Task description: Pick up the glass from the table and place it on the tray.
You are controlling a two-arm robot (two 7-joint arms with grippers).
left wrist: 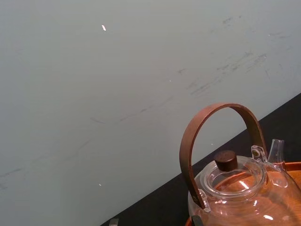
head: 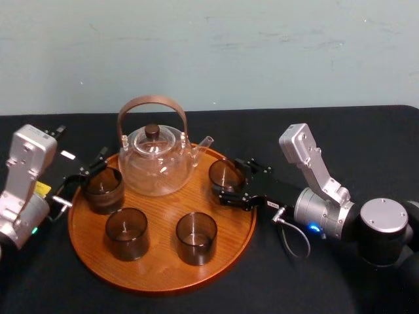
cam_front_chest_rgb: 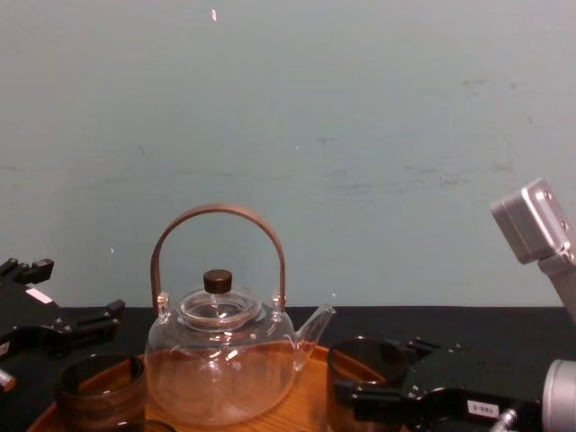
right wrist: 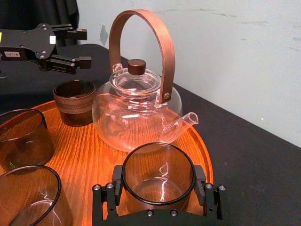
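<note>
The glass (head: 224, 171) is a small smoky-brown tumbler standing at the right back of the round wooden tray (head: 157, 261), just inside its rim. My right gripper (head: 228, 178) reaches in from the right and is shut on it, one finger against each side. In the right wrist view the glass (right wrist: 159, 165) stands upright between the black fingers of my right gripper (right wrist: 159, 181), resting on the tray (right wrist: 89, 150). My left gripper (head: 88, 171) hovers open at the tray's left edge, just above another tumbler (head: 103, 188), holding nothing.
A clear glass teapot (head: 156, 160) with an arched brown handle stands at the back of the tray, close to the held glass. Two more tumblers (head: 126, 232) (head: 196, 237) stand at the tray's front. The black table (head: 327, 275) surrounds the tray; a pale wall rises behind.
</note>
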